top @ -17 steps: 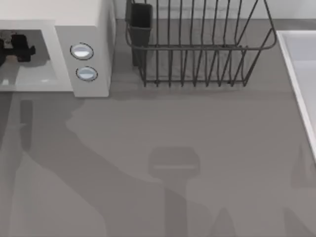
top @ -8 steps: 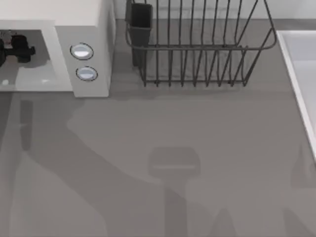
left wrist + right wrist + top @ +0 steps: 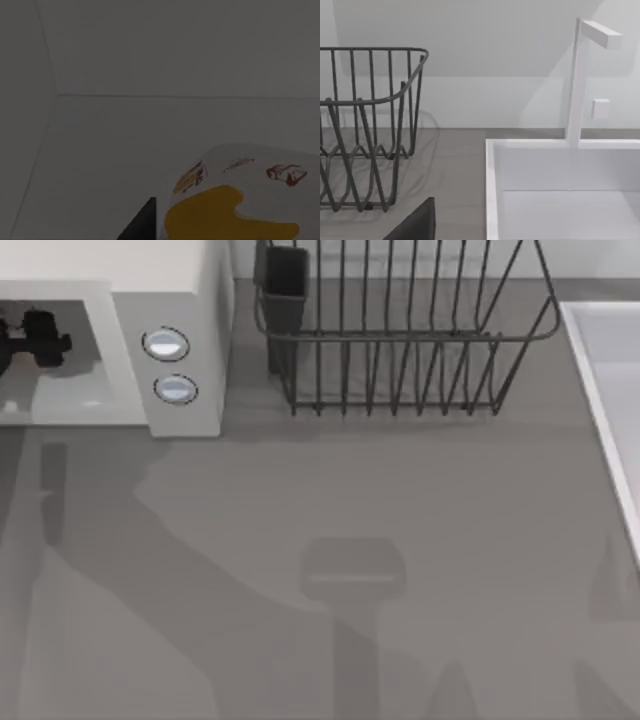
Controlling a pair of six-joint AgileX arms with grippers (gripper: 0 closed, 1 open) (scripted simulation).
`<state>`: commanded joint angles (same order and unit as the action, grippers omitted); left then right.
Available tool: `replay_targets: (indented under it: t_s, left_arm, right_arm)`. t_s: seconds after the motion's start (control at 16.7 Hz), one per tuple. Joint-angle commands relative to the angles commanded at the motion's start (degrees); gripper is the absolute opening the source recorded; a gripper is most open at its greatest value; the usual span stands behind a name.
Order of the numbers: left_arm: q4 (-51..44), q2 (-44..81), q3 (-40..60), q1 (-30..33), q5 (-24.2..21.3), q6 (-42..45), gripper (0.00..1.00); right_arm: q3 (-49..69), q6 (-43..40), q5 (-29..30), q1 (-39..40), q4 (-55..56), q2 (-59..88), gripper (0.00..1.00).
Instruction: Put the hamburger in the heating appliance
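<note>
You're looking at a rendered kitchen: a grey counter (image 3: 400,540) with a white microwave (image 3: 180,300) at ten o'clock, a wire dish rack (image 3: 400,340) at twelve, a white sink (image 3: 560,190) and faucet (image 3: 580,80) at three.

Count on the counter (image 3: 400,540): one of nearly everything, knobs in a pair.

One white microwave (image 3: 150,280) at 10 o'clock, with two round silver-blue knobs (image 3: 166,344) stacked on its panel. One hamburger (image 3: 235,200) in white wrapper, on the grey cavity floor. One black wire dish rack (image 3: 400,340) at 12 o'clock, carrying one dark cup-like holder (image 3: 285,275) at its corner. One white sink (image 3: 560,190) at 3 o'clock, with one white faucet (image 3: 580,75). One dark gripper part (image 3: 35,335) inside the microwave opening.
</note>
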<state>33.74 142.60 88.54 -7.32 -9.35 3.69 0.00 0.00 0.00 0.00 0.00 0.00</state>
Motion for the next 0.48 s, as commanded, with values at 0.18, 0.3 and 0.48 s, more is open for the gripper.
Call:
replay_targets:
  t_s: [0.18,0.3,0.48]
  left_arm:
    - [0.0,0.0,0.0,0.0,0.0,0.0,0.98]
    - [0.0,0.0,0.0,0.0,0.0,0.0,1.0]
    - [0.0,0.0,0.0,0.0,0.0,0.0,1.0]
  right_arm:
    - [0.0,0.0,0.0,0.0,0.0,0.0,1.0]
    - [0.0,0.0,0.0,0.0,0.0,0.0,1.0]
    - [0.0,0.0,0.0,0.0,0.0,0.0,1.0]
